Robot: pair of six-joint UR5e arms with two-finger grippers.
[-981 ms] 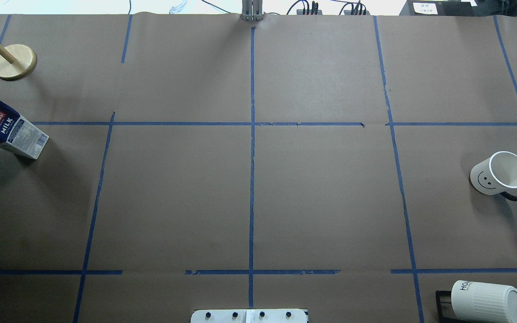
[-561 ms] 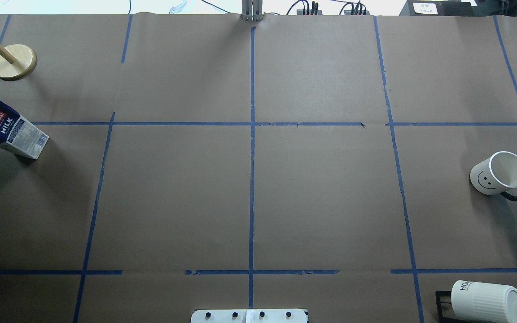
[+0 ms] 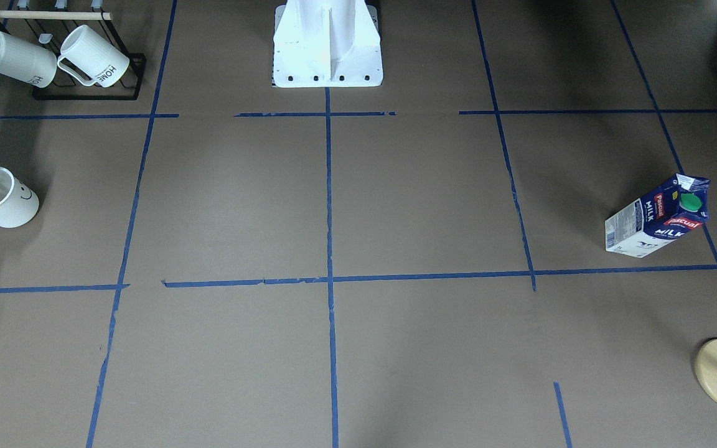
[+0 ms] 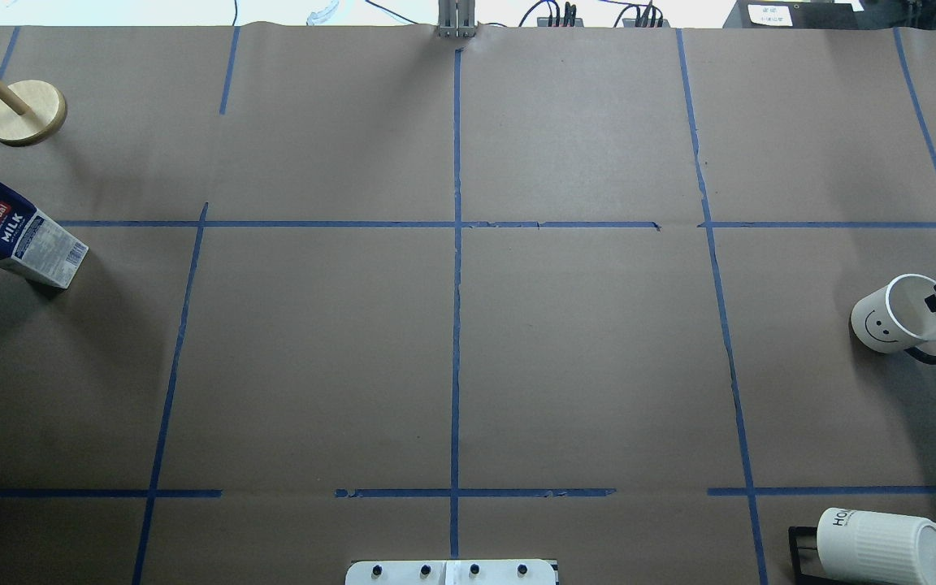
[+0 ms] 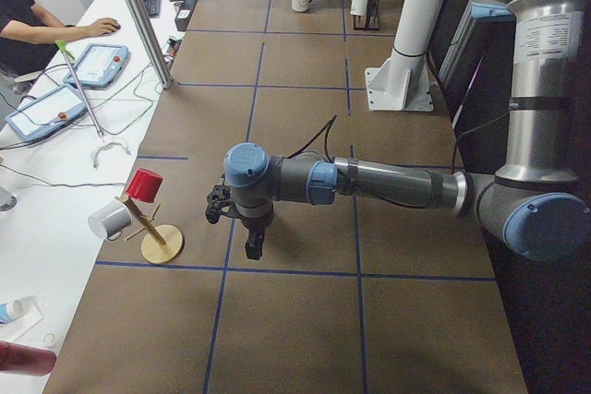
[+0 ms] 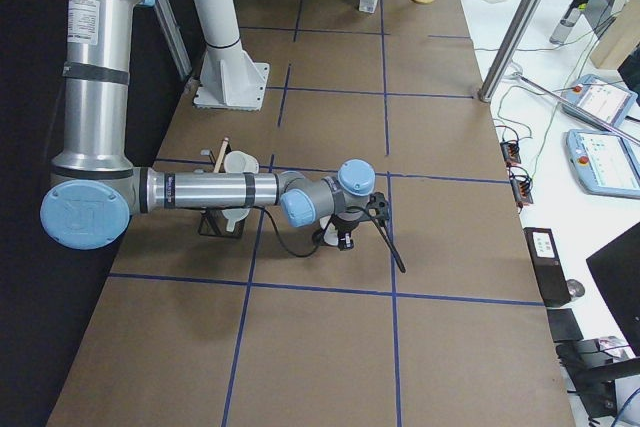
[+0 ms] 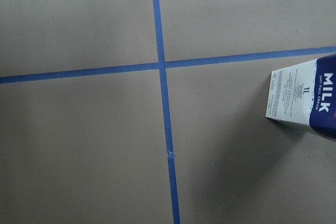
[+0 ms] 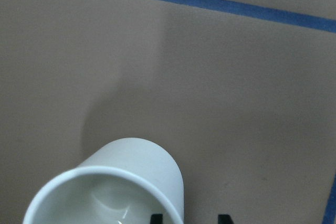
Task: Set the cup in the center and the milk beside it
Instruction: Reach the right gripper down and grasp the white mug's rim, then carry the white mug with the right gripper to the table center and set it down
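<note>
Nearest my base, right side: rack (image 3: 84, 96) with ribbed HOME mugs (image 3: 94, 59). Not targets.

Just past it, the cup (image 4: 900, 318) stands upright on the bench (image 4: 598, 366) near its right end, handle toward me. It is well apart from the center (image 4: 457, 224).

My right hand (image 8: 190, 217) is at the cup with its fingers apart. One tip is at the wall, the other outside it. The front view shows a finger dipping into the mouth. So the hand is wide, straddling the wall, with nothing clamped yet as far as I can tell. My read: about to close on the rim, task barely begun.

Risks here:
- The pinch is on one thin wall, off-centre, so the cup may swing or slip once lifted.
- If one finger meets the wall first, closing could shove or tip the cup.

Farther out, at the left end, the milk (image 4: 17, 236) stands upright, also well apart from the center. My left hand (image 5: 251, 244) hangs over the bench near it, and the carton only clips the edge of the left wrist view. Wide or narrow, I cannot tell.

Risks there:
- The carton is tall, so a glancing or high grip could topple it.
- Both arms heading for the same crossing could clash.

Farthest: the wooden peg stand (image 4: 25, 112) near the milk, which a careless swing could clip.
</note>
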